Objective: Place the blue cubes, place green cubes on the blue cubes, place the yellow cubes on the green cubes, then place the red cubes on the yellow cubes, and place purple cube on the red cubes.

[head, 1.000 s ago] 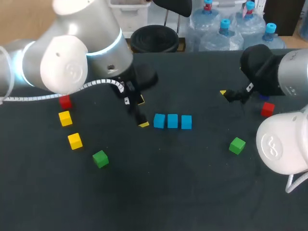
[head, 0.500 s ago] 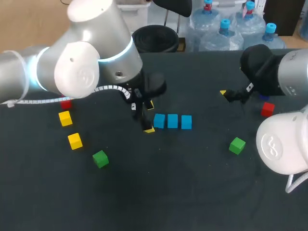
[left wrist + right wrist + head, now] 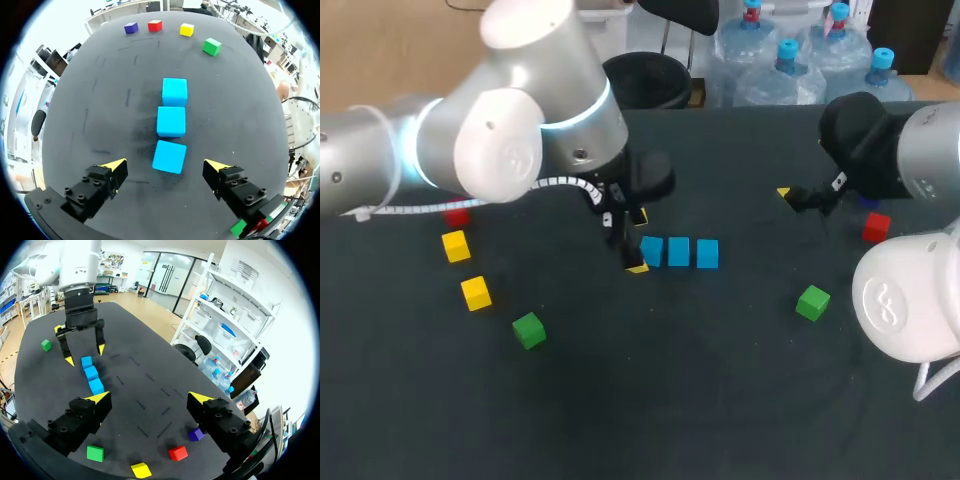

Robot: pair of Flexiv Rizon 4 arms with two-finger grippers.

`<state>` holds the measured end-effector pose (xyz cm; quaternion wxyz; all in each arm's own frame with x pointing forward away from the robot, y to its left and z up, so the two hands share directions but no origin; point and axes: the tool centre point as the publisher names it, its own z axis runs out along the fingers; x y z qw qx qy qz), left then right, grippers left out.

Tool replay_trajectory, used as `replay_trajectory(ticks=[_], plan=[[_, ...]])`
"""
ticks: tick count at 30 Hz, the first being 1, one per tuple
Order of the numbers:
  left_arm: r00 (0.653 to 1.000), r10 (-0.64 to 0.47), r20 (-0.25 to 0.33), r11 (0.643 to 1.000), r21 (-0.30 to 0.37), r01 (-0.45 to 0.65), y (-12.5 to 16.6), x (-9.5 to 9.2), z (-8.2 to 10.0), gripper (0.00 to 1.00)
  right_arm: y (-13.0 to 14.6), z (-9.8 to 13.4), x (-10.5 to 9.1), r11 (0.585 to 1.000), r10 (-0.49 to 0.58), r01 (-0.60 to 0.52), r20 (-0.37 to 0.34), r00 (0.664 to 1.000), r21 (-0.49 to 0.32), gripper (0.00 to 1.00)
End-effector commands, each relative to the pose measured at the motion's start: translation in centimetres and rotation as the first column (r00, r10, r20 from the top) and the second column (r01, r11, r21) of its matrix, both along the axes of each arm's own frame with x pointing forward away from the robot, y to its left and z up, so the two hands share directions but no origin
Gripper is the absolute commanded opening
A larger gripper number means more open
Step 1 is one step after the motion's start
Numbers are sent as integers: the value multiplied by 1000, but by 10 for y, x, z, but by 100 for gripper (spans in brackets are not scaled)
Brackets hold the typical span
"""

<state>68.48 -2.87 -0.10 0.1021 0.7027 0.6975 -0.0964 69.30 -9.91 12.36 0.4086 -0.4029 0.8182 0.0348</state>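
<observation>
Left arm: enters over the counter's left edge, big elbow joint raised above the far-left part, wrist bent down toward the middle. Your left pincer (image 3: 637, 243) hangs low at the left end of the blue row, fingers spread wide, released, holding nothing. From the left wrist camera, the left pincer (image 3: 167, 166) straddles the row's line. The nearest blue cube (image 3: 170, 156) lies just ahead between the yellow tips and touches neither.

Blue row: three cubes near the counter's middle, in a straight line running left to right, flat on the counter with nothing stacked on them. They are the nearest blue cube (image 3: 651, 251), middle blue cube (image 3: 678, 251) and end blue cube (image 3: 707, 253), set close together, edge to edge or nearly so.

Right arm: enters over the right edge, wrist bent over the far-right part. Your right pincer (image 3: 800, 198) shows one yellow tip from above. From the right wrist camera, the right pincer (image 3: 150, 399) is spread, released and empty, above the counter.

Loose cubes, left side:
- red cube (image 3: 457, 212), partly hidden under the left arm
- two yellow cubes (image 3: 455, 245) (image 3: 475, 292) toward the left edge
- green cube (image 3: 528, 329) nearer the front edge

Loose cubes, right side, all apart from one another:
- second green cube (image 3: 812, 302)
- second red cube (image 3: 876, 227)
- third yellow cube (image 3: 141, 470)
- purple cube (image 3: 195, 434), near the right pincer
</observation>
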Motion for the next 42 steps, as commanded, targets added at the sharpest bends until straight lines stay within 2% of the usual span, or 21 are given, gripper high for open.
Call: replay_trajectory(ticks=[1,4,7,8,10,20,24,26,30,33,42], plan=[[1000,-1,-8,1000,6,1,-2,3,-1,47,-1,1,0,1000,1,-1,-2,1000,0,100],[1000,0,-12,1000,9,0,-2,2,-1,50,-1,1,0,1000,1,-1,-2,1000,0,100],[1000,5,-15,1000,15,-5,-1,2,-1,36,-1,1,0,1000,1,-1,-2,1000,0,100],[1000,6,-15,1000,17,-6,-1,2,-2,36,-1,1,0,1000,1,-1,-2,1000,0,100],[1000,7,-16,1000,19,-7,0,2,-2,42,-1,1,0,1000,1,-1,-2,1000,0,100],[1000,7,-18,1000,28,-6,1,0,-1,40,-1,1,0,1000,1,-1,-2,1000,0,100],[1000,11,-24,999,32,-10,1,-1,1,33,-1,1,0,1000,1,-1,-2,1000,0,100],[999,12,-30,999,38,-11,1,-3,2,24,-1,1,0,1000,1,-1,-2,1000,0,100],[998,27,-50,998,50,-24,2,-5,2,24,-1,1,0,1000,1,-1,-2,1000,0,100],[997,43,-64,997,64,-39,2,-7,1,18,-1,1,0,1000,1,-1,-2,1000,0,100],[991,97,-89,992,87,-89,1,-9,2,14,-1,1,0,1000,1,-1,-2,1000,0,100]])
